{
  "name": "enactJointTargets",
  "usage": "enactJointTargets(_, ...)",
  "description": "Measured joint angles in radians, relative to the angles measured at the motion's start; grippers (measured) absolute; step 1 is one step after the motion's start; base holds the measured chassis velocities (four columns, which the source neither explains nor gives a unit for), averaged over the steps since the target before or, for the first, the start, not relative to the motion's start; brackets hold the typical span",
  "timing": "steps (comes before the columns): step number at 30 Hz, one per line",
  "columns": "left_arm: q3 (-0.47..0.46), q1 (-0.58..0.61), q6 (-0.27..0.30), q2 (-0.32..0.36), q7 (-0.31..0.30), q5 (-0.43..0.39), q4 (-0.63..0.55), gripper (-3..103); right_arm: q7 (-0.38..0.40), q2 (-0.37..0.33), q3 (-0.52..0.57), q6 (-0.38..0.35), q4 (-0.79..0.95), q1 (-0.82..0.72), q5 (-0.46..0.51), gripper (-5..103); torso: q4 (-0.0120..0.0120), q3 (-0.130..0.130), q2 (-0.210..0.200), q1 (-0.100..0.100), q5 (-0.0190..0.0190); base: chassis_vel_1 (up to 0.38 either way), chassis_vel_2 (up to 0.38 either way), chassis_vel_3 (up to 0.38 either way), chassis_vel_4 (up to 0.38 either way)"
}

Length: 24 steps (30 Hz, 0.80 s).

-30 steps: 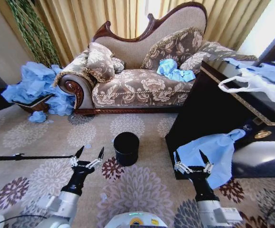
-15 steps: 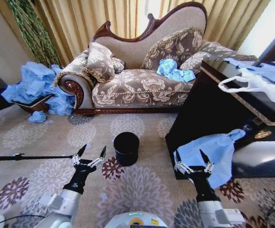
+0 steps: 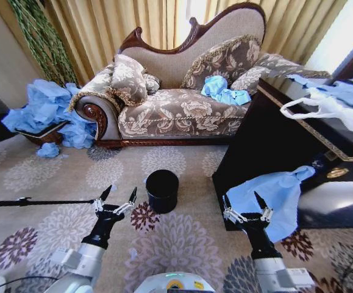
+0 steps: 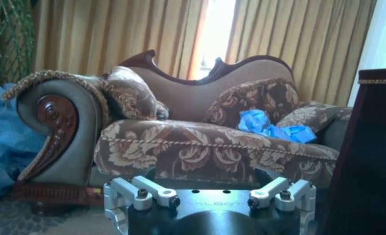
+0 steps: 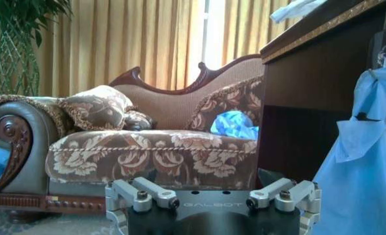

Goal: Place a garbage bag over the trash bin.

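Our left gripper (image 3: 117,195) has edged toward the trash bin (image 3: 162,190); both it and our right gripper (image 3: 244,203) stay spread, the garbage bag (image 3: 272,194) ungrasped.

**Layout around the trash bin**

The trash bin (image 3: 162,190) stands on the carpet (image 3: 54,177). Behind it is the sofa (image 3: 182,97), with a bundle of bags (image 3: 224,90) on its seat. To the bin's right stands the cabinet (image 3: 274,134), with the garbage bag (image 3: 272,194) hanging on its near side. Far left of the bin lies a pile of bags (image 3: 48,113). Nearer than the bin, the left gripper (image 3: 116,199) hovers just left of it and the right gripper (image 3: 243,206) well to its right, before the garbage bag.
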Motion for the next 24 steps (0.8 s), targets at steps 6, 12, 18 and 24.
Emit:
enactJointTargets(6, 0.004, -0.007, 0.0, 0.02, 0.005, -0.011, 0.0, 100, 0.022, 0.002, 0.003, 0.023, 0.0, -0.002, -0.001, 100, -0.0001, 0.0, 0.0, 0.0, 0.0, 0.0, 0.0, 0.0, 0.0)
enactJointTargets(12, 0.008, -0.023, 0.003, 0.041, -0.002, -0.019, 0.0, 100, 0.019, -0.008, 0.006, 0.064, 0.0, -0.005, 0.002, 100, -0.0001, 0.0, 0.0, 0.0, 0.0, 0.0, 0.0, 0.0, 0.0)
enactJointTargets(18, -0.002, -0.065, 0.024, 0.101, -0.014, -0.066, 0.0, 98, 0.0, -0.01, 0.01, 0.11, 0.0, -0.017, 0.008, 100, -0.0004, 0.0, 0.0, 0.0, -0.0003, 0.0, 0.0, 0.0, 0.0)
enactJointTargets(24, 0.006, -0.081, 0.048, 0.143, -0.023, -0.117, 0.0, 98, -0.02, 0.003, 0.01, 0.113, -0.001, -0.016, 0.006, 100, 0.0001, 0.0, 0.0, 0.0, -0.0001, 0.0, 0.0, 0.0, 0.0)
